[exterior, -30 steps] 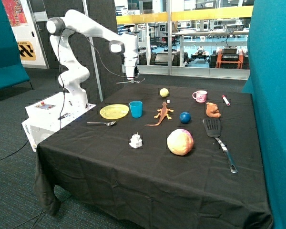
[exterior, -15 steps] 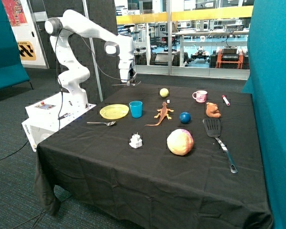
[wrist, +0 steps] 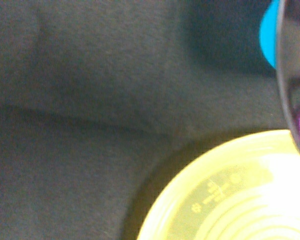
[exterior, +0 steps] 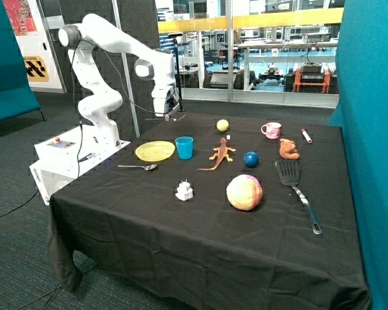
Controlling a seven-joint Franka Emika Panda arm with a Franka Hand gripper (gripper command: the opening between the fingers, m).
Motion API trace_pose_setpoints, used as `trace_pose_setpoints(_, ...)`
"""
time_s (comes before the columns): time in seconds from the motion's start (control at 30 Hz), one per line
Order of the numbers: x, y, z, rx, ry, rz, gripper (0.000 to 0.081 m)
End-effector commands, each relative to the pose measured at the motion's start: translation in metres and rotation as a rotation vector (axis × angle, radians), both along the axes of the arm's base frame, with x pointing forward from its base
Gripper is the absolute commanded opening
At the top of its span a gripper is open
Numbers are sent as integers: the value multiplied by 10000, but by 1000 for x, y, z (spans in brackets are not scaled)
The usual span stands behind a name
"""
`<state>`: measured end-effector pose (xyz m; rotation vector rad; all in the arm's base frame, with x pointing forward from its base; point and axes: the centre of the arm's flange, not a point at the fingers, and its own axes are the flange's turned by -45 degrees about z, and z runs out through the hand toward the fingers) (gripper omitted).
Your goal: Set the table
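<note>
- Since the earlier frames, the gripper (exterior: 169,115) has swung away from the far middle of the table toward the yellow plate (exterior: 154,151), carrying a thin metal utensil, probably a knife or fork (exterior: 172,115), that sticks out level on both sides of it.
- Its fingers are clamped on that utensil, which hangs clear above the black tablecloth (exterior: 200,226), just behind the plate.
- Holding the utensil flat and crosswise reads as a carry pose: it can be lowered straight down beside the plate without turning.
- From the wrist view, the plate (wrist: 225,195) fills the corner under the hand, with the blue cup (wrist: 268,30) just showing beyond a dark shiny edge that may be the utensil.
- A place setting seems partly made: the blue cup (exterior: 184,147) stands touching or just beside the plate, and a spoon (exterior: 139,167) lies in front of it.
- Objects that seem unrelated sit apart on the cloth: an orange toy lizard (exterior: 219,154), a blue ball (exterior: 250,159), a yellow ball (exterior: 222,124), a pink mug (exterior: 271,130), a small brown bear (exterior: 288,149), a black spatula (exterior: 296,190), a large pink-and-yellow ball (exterior: 244,192) and a small white object (exterior: 184,190).
- My judgement: the step in hand is bringing this utensil to the plate; laying it down is not yet done.
</note>
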<state>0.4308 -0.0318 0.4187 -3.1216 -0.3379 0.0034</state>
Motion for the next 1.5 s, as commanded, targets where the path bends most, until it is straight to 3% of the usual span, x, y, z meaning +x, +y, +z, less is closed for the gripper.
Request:
trace_pose_setpoints(0.0, -8, -27, -2, -15, -23, -382, 0)
trace_pose_setpoints(0.37, -31, -35, -15, -14, -24, 319, 0)
trace_pose_setpoints(0.87, -48, -66, -36, -15, -24, -59, 0)
trace_pose_setpoints(1.47, -58, -103, -44, -15, -23, -594, 0)
